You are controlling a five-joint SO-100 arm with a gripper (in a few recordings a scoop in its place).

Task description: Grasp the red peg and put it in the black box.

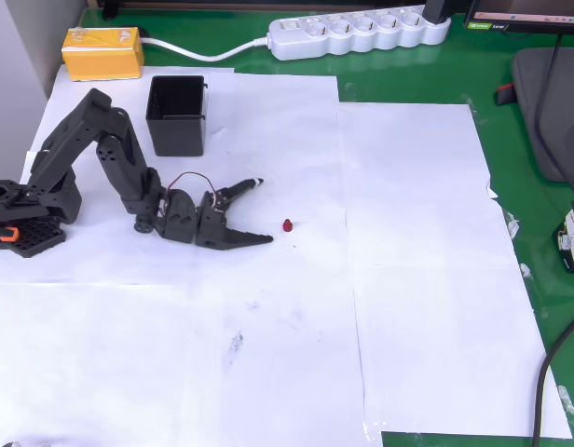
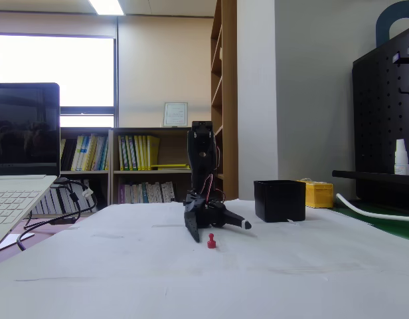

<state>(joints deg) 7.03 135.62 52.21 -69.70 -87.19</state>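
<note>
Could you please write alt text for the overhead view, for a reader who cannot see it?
A black robot arm lies low over white paper, its open hand pointing at a tiny red peg just to its right, not touching it. An open black box stands behind the arm, with a yellow block and a white power strip beyond.

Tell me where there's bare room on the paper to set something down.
Free: the wide paper right of the red peg, and the stretch below the end effector. Crowded: upper left, around the black box and yellow block.
</note>
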